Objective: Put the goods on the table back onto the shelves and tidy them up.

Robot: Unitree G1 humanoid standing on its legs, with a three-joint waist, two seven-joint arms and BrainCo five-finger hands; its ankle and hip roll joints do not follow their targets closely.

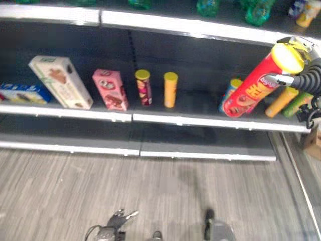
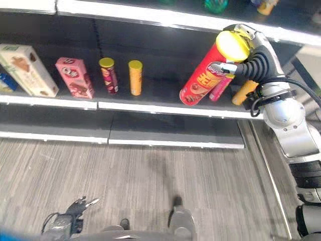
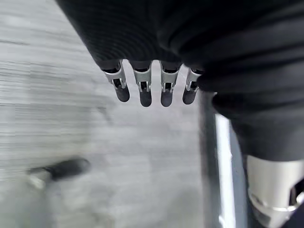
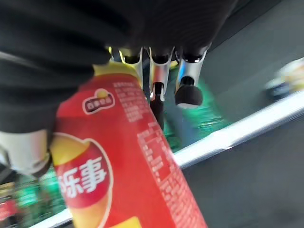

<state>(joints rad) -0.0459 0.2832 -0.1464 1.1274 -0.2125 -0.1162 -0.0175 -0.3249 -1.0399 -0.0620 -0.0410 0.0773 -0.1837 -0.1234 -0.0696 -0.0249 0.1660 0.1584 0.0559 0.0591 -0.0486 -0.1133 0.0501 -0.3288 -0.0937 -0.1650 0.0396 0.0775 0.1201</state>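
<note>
Right now my right hand (image 2: 251, 63) has its fingers (image 4: 188, 85) curled round the top end of a tall red can (image 2: 205, 75), just under its yellow lid (image 2: 231, 45). The can is tilted. Its long body runs down and away from my fingers, toward my left, and its bottom end touches the middle shelf (image 2: 170, 109) or sits just above it; I cannot tell which. So the lid end is up by my fingers and must swing over the bottom end to stand the can straight. Just past the can, near my fingers, stand a pink can (image 2: 220, 86) and an orange can (image 2: 244, 92), both upright. Further left stand two small cans (image 2: 122, 76). My left hand (image 3: 152, 88) hangs low over the floor, fingers straight, holding nothing.
</note>
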